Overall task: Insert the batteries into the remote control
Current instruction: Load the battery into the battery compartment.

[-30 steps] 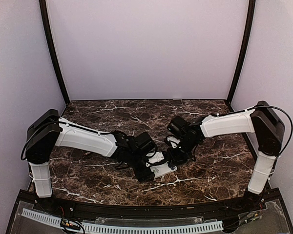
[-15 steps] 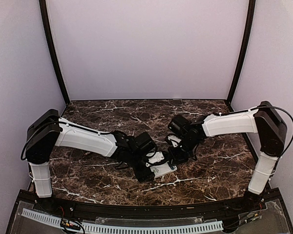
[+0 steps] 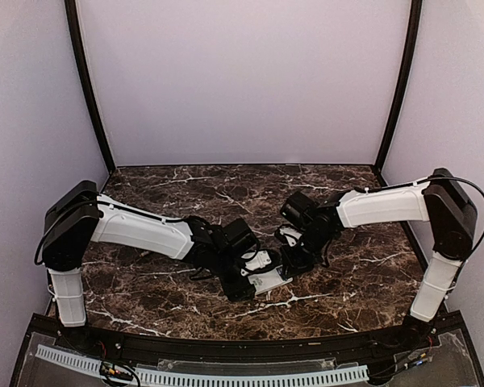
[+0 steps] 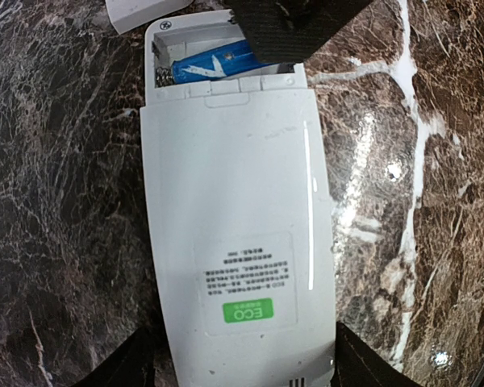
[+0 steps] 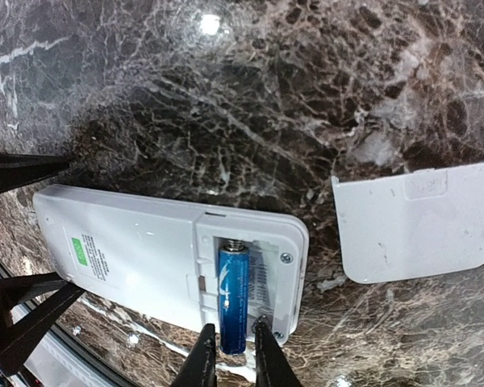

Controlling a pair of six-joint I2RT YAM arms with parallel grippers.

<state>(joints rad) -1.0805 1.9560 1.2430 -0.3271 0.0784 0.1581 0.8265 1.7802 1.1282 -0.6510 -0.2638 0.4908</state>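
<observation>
Plainly, we are partway through the loading: one cell is going in and the other has not been dealt with. The remote control (image 5: 137,250) lies face down on the marble table (image 5: 306,97), just toward six o'clock of the table's middle in the overhead view. Its battery compartment (image 5: 250,278) is uncovered.

In the right wrist view a blue battery (image 5: 232,294) lies in the compartment's nine-o'clock slot. Its twelve-o'clock end is against the spring (image 5: 235,243), while the slot beside it (image 5: 262,282), toward three o'clock, is bare. The right gripper (image 5: 232,359) comes in from six o'clock with its fingers nearly together, pinching that battery's near end.

The left gripper (image 4: 246,347) stands wide, its two fingers pressed on the long edges of the remote control's far end, bracing it. The loose white cover (image 5: 419,222) lies on the table at three o'clock of the compartment, close by but apart from it.

We judge the step in hand to be seating this first battery. The next move calls for pressing its held end down flat, then letting go without dragging it back out. After that a second battery has to be fetched, and we cannot see one in any view. The left hold should stay firm so the body does not skate on the polished stone.
</observation>
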